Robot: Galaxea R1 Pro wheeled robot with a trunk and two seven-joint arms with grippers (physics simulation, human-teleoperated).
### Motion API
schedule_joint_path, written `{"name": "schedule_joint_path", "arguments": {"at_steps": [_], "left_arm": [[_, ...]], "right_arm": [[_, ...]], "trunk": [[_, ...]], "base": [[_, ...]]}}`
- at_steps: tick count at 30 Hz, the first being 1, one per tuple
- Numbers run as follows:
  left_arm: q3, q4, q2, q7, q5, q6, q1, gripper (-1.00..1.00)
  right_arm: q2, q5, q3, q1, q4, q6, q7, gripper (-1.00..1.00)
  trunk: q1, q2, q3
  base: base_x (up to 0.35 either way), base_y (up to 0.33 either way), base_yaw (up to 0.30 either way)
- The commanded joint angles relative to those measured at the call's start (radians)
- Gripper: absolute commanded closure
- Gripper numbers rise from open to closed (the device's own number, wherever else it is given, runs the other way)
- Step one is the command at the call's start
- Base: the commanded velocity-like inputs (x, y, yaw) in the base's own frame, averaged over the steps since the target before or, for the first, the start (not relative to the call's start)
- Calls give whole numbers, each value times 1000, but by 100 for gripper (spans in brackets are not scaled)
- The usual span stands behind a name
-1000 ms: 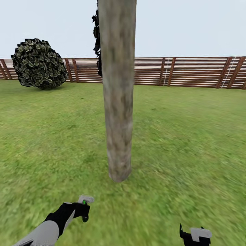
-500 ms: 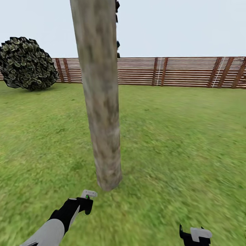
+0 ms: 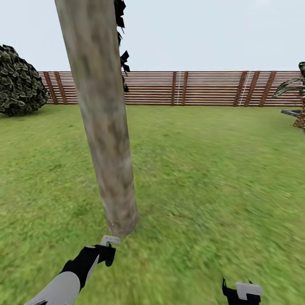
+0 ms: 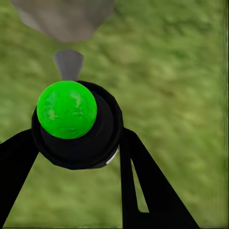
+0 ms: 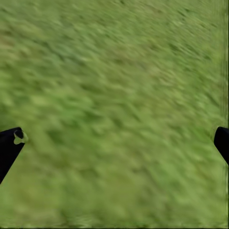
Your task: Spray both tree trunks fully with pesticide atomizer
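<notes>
Spreading across the whole ground is one wide green lawn, blurred close to the robot, under a plain pale sky. One brown slatted fence runs along its far edge from side to side. One pale, mottled tree trunk rises from the grass just ahead and left of centre, leaning slightly in the head view, with a few dark leaves of its crown showing beside its upper part. One round dark shrub stands at the far left against the fence, and part of one palm shows at the far right edge.

Two arms reach in from below. The left gripper is clamped on the pesticide atomizer, the only container in sight; what it holds inside cannot be told. In the left wrist view the atomizer is a black round body with a bright green cap, gripped between the two black fingers, with its grey nozzle pointing at the foot of the trunk, near it but apart. In the head view the atomizer's pale top sits just beside the base of the trunk. The right gripper hangs low at the right over bare grass, its fingers set wide apart with nothing between them.
</notes>
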Motion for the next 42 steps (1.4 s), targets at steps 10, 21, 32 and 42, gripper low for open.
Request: {"name": "schedule_joint_path", "arguments": {"at_steps": [10,21,32,42], "left_arm": [[8,-64,0,-17,-7,161,-65,100],[0,-135,-14,-23,-7,231,-102,100],[2,-167,17,-47,-6,258,-122,100],[-10,-172,-60,-84,-5,357,-221,100]], "right_arm": [[-1,12,-5,-1,2,-2,-5,-100],[-1,14,-5,-1,3,-1,-4,-100],[-1,15,-5,-1,3,0,-2,-100],[-1,15,-5,-1,3,0,-2,-100]], "trunk": [[-1,0,-1],[-1,0,-1],[-1,0,-1],[-1,0,-1]], "base": [[-193,0,-45],[-79,0,0],[-323,0,0],[-26,0,0]]}}
